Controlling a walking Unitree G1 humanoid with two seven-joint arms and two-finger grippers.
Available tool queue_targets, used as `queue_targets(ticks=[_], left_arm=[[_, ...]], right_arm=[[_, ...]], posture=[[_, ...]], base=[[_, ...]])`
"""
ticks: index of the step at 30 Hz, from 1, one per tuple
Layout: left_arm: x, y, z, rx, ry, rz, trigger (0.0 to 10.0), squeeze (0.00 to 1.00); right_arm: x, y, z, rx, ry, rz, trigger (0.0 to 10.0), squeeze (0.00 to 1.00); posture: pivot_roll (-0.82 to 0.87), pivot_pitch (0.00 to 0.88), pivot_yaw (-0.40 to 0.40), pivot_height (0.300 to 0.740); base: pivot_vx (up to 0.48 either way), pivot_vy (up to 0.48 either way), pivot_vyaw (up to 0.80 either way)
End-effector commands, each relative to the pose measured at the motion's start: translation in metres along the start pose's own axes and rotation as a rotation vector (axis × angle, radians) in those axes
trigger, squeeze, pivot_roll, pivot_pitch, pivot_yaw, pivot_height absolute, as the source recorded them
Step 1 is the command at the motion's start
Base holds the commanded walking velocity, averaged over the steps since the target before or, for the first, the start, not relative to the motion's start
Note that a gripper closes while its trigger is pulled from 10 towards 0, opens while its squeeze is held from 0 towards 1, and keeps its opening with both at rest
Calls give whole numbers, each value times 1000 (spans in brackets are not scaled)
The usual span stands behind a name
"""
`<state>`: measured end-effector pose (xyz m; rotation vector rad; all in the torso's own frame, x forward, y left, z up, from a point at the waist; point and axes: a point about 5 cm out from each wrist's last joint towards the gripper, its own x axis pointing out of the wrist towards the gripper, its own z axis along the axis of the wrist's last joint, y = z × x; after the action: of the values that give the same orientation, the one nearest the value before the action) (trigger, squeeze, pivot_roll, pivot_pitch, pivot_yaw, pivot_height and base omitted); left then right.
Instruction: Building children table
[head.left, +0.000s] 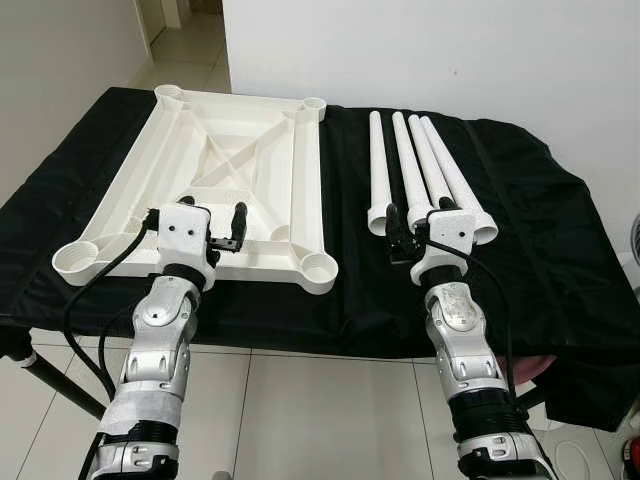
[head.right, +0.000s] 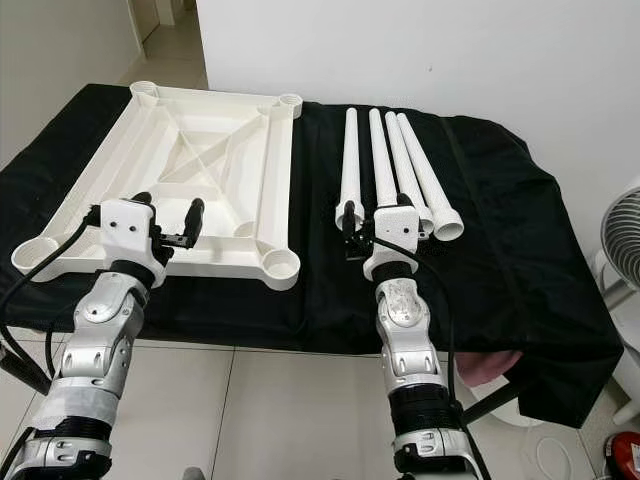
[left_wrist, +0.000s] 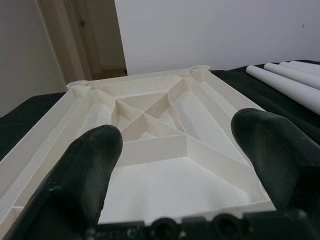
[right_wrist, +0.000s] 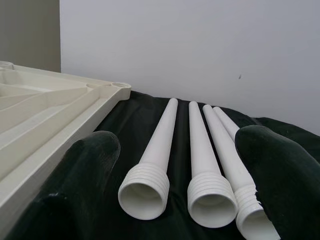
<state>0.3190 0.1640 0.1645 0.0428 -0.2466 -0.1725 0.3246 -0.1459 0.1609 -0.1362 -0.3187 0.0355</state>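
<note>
A white plastic tabletop (head.left: 230, 170) lies upside down on the left half of the black-covered table (head.left: 540, 230), ribs up, with round leg sockets at its corners. Several white tube legs (head.left: 415, 165) lie side by side to its right, their threaded ends (right_wrist: 147, 187) facing me. My left gripper (head.left: 195, 212) hovers open over the tabletop's near edge, its fingers (left_wrist: 85, 165) spread above the ribbed underside (left_wrist: 165, 130). My right gripper (head.left: 418, 215) stands open just before the legs' near ends, with nothing held between its fingers (right_wrist: 272, 165).
A white wall stands right behind the table, and a doorway opens at the far left. A fan (head.right: 625, 240) stands on the tiled floor to the right. Bare black cloth lies to the right of the legs and along the front edge.
</note>
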Motion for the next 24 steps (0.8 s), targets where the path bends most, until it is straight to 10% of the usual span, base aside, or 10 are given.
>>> queue_targets(ticks=[1, 24], left_arm=[[1, 6, -2, 8, 4, 140, 10000, 0], [0, 8, 3, 10, -22, 139, 10000, 0]], right_arm=[[3, -2, 1, -4, -9, -10, 10000, 0], [5, 0, -2, -29, -9, 3, 10000, 0]], posture=[[13, 0, -50, 740], [21, 0, -62, 740]], base=[[0, 0, 0], [259, 0, 0]])
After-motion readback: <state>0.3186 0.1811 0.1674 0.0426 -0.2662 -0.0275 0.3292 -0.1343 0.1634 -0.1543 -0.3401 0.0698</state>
